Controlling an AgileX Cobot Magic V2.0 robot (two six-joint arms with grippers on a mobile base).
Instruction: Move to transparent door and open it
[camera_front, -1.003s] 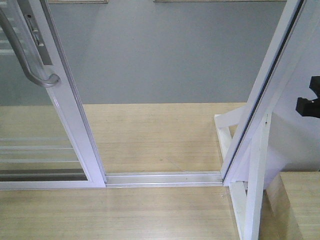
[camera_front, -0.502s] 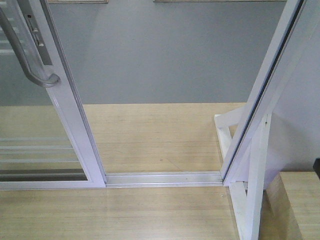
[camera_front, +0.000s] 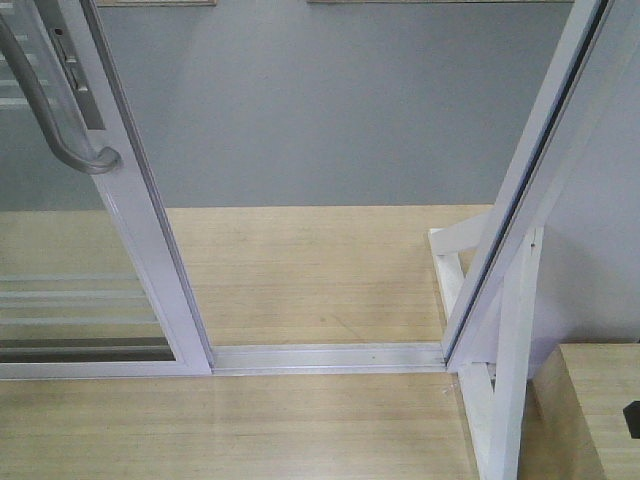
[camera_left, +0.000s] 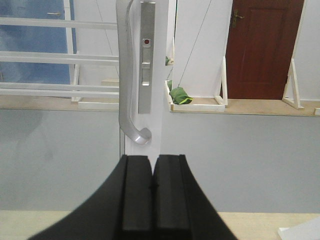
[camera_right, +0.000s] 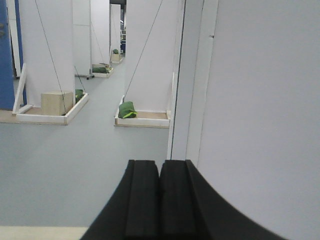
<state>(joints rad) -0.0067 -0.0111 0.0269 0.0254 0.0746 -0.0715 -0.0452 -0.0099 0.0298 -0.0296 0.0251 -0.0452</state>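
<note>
Change: black gripper part seen at the front view's right edge a second ago now shows only as a sliver low in the corner
Door: clear-glass sliding door in a white frame (camera_front: 140, 215) stands at left, its curved grey pull handle (camera_left: 126, 75) on the edge
Left gripper (camera_left: 152, 186): black pads pressed together, holding nothing, just below the handle's foot
Right gripper (camera_right: 159, 192): closed, empty, facing a white wall panel (camera_right: 260, 115)
Doorway: aluminium floor track (camera_front: 325, 357) lies exposed
</note>
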